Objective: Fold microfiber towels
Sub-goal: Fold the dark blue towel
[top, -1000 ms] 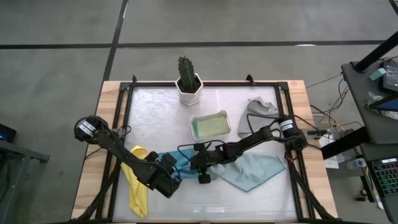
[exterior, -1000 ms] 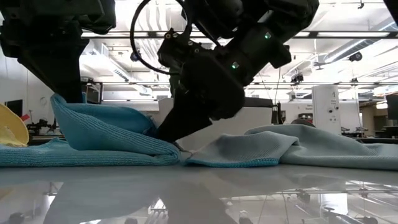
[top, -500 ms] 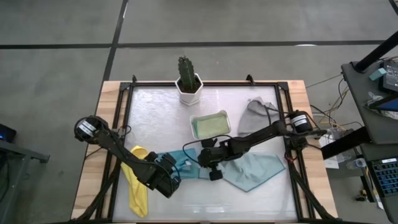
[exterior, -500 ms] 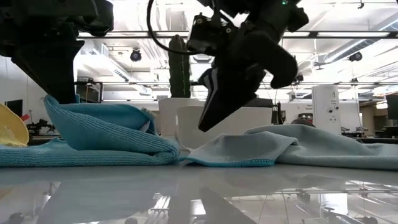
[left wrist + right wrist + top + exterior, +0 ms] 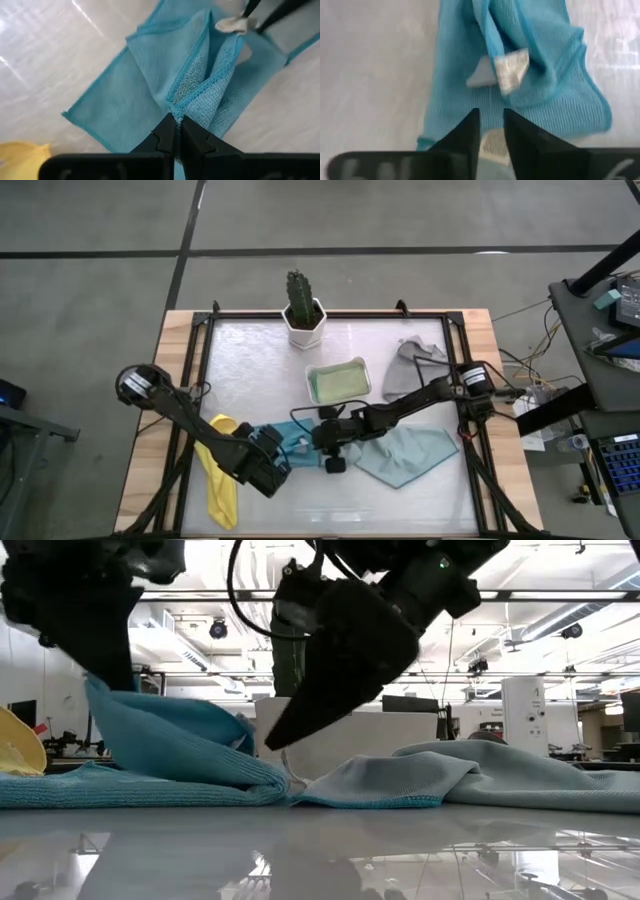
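Blue towel (image 5: 200, 75) pinched in L jaws

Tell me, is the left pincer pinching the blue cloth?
Yes, in the left wrist view the left pincer has its two dark fingers pressed together on a bunched fold of the blue cloth.

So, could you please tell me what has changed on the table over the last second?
The right gripper lifted off the blue towel, swung away, then came back down beside its fold, fingers slightly apart. The left gripper stayed shut on the blue towel's edge, raising it slightly. The other towels, tray and cactus pot stayed put.
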Controlling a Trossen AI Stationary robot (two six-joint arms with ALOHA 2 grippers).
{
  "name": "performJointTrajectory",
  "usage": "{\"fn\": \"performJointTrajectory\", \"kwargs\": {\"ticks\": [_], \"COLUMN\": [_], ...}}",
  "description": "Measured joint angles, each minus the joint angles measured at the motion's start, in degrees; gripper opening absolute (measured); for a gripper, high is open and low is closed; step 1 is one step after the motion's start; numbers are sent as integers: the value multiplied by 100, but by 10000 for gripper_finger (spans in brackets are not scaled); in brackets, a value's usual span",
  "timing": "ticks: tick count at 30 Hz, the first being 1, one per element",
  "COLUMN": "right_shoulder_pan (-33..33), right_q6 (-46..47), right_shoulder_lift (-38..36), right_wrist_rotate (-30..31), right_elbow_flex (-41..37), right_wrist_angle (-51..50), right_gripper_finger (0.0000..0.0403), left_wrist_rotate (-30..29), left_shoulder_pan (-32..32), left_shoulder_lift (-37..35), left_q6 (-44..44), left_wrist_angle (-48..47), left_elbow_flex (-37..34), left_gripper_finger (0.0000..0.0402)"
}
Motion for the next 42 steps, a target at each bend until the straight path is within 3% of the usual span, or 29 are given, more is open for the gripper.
{"fn": "performJointTrajectory", "kwargs": {"ticks": [6,11,15,22,35,42], "right_shoulder_pan": [0,-2,-2,-2,13,13], "right_q6": [0,-27,-24,-197,-907,-938], "right_shoulder_lift": [303,488,585,564,-65,-168], "right_wrist_rotate": [0,1,2,46,26,45], "right_elbow_flex": [1,20,10,-23,4,-62], "right_wrist_angle": [568,1006,1262,1275,-264,-551], "right_gripper_finger": [146,158,127,18,8,8], "left_wrist_rotate": [-109,-178,-230,-221,163,395], "left_shoulder_pan": [0,0,-9,-9,-11,-33], "left_shoulder_lift": [-167,-334,-429,-435,-429,-426], "left_q6": [-8,-6,-4,0,-9,-15], "left_wrist_angle": [2,15,31,20,-192,-277], "left_elbow_flex": [2,2,2,2,-26,-27], "left_gripper_finger": [0,0,0,0,0,0]}}
